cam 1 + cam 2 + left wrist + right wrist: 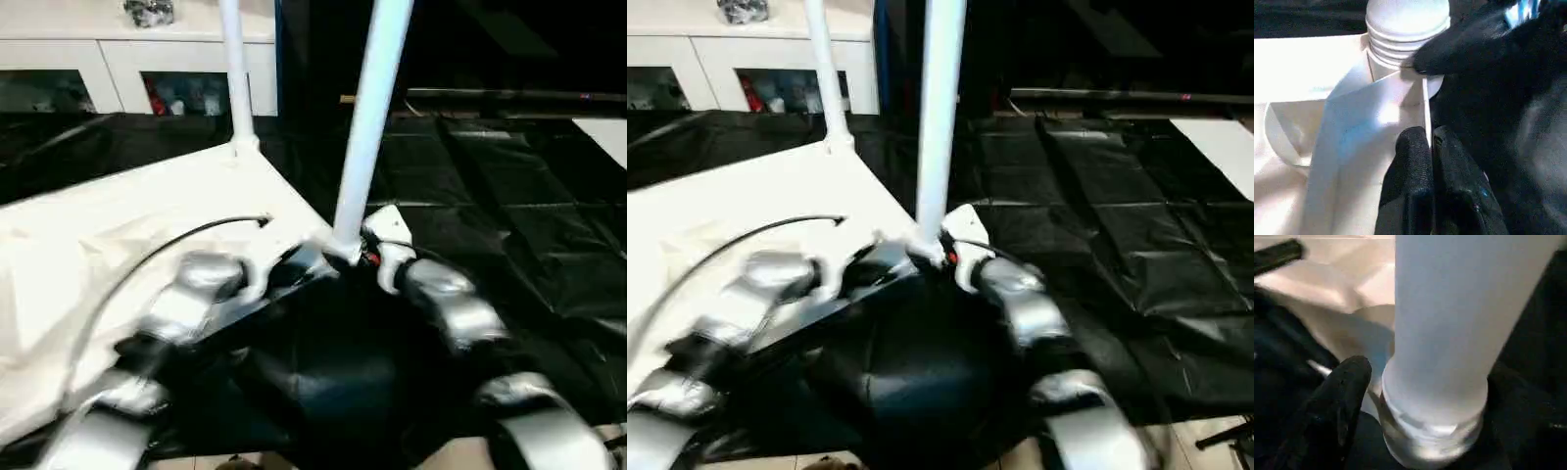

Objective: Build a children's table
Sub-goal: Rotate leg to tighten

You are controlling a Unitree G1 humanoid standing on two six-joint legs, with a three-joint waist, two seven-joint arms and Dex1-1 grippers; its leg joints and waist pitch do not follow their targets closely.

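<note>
Table leg [370,127] upright (threads [1396,46] in wrist view)

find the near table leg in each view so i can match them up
Left eye view: near leg rises from the tabletop's near corner, centre.
Right eye view: same leg, left of centre.
Left wrist view: its ribbed base, top.
Right wrist view: leg, centre.
Shared landmark: corner socket.
</note>
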